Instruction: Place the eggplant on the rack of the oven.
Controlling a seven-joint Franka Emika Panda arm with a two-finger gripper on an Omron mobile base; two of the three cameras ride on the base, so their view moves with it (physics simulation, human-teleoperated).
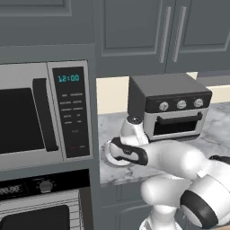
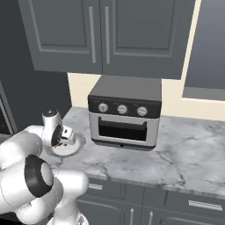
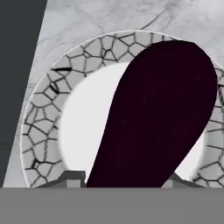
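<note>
The dark purple eggplant point(image 3: 162, 113) lies on a white plate with a cracked-pattern rim point(image 3: 43, 113), close under the hand. My gripper point(image 3: 123, 178) is open, and its two fingertips point(image 3: 72, 177) stand right beside the eggplant's near end, one on each side. From the base views, the hand point(image 2: 65, 135) is lowered onto the plate point(image 2: 75, 148) at the counter's left end. The eggplant's stem end is hidden. The oven point(image 1: 40, 211) sits low on the left, below the microwave, with its round knob point(image 1: 45, 185) on a black panel.
A silver microwave point(image 1: 40, 112) with cyan clock digits is built in above the oven. A black-and-silver toaster oven point(image 2: 125, 115) stands on the marble counter point(image 2: 176, 154), right of the plate. Grey cabinets point(image 2: 101, 35) hang above. A dark wall panel point(image 3: 17, 65) borders the plate's left.
</note>
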